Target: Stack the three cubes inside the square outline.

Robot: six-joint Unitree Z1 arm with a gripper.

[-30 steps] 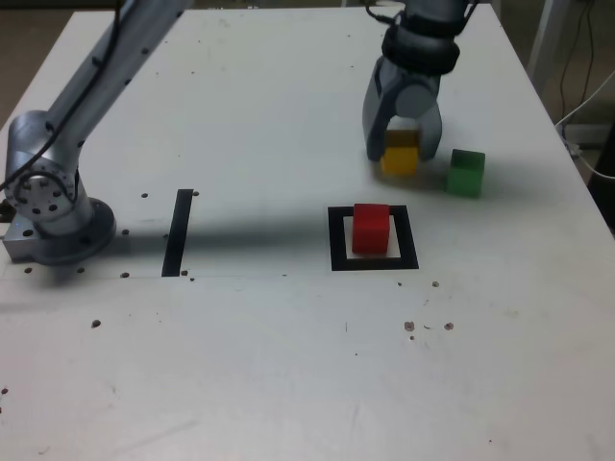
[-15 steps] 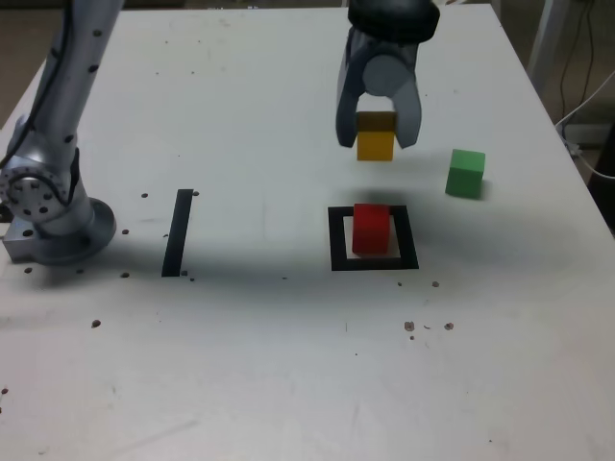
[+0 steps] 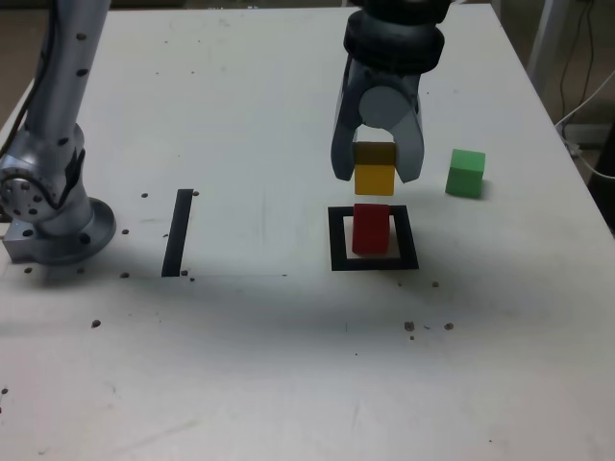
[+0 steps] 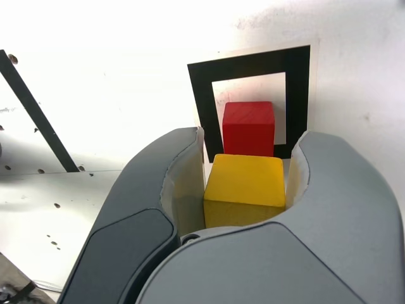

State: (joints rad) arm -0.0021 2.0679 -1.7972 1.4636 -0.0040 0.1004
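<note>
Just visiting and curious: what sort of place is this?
Probably a robotics test bench: a white table with a black tape square, coloured cubes like the green cube, and cables behind.

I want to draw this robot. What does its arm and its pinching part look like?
The arm is silvery grey metal, a slim tube rising from a round base dotted with small bolt holes. A black ribbed collar sits above the gripper. Its two jaws are thick, curved, smooth grey, with pale linings inside.

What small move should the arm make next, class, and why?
Probably lower the yellow cube straight down. The gripper holds it just above the red cube, which sits inside the square outline; a gap shows between them.
</note>
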